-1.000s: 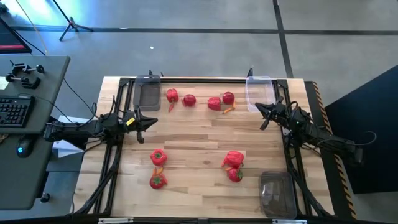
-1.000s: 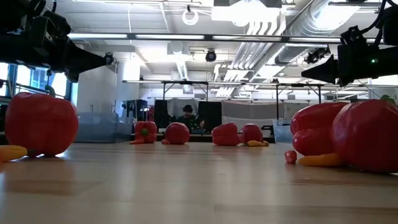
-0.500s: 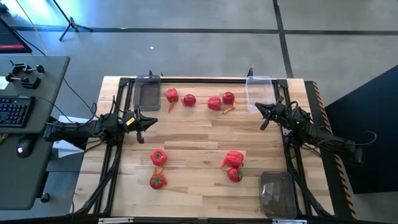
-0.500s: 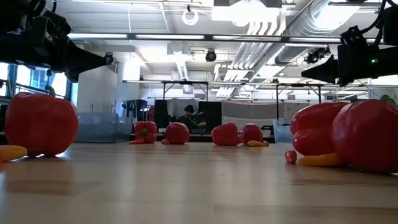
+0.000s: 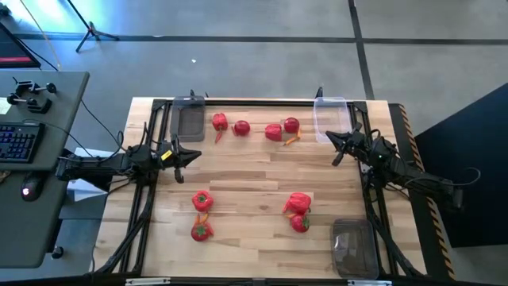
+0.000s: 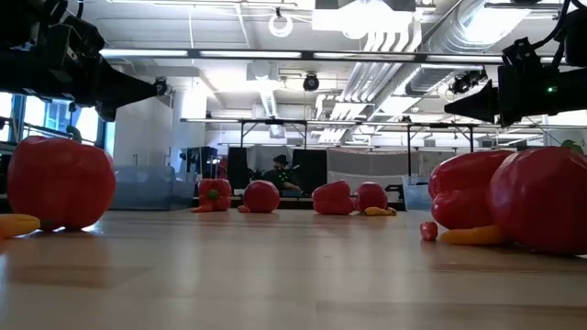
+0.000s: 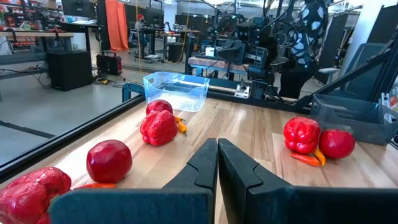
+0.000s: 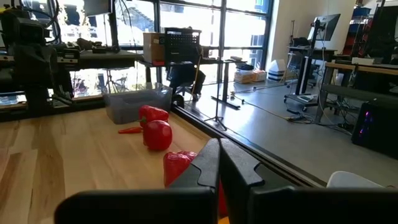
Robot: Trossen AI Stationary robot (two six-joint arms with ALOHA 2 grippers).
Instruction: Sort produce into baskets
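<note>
My left hand (image 5: 193, 153) shut and empty above the desk (image 5: 254, 175), my right hand (image 5: 333, 143) likewise closed, red produce (image 5: 241, 127) scattered, three baskets (image 5: 190, 119) unfilled.

No legible text, label, brand, number or sign is found in any view. The keyboard (image 5: 17, 141) on the side desk (image 5: 48, 183) shows rows of keys, but no character on them can be made out (they are too small to read). The dark monitors and equipment in the room beyond the table carry no readable lettering. The yellow-and-black striped tape (image 5: 418, 176) along the table's right edge is a pattern only, bearing no words.
</note>
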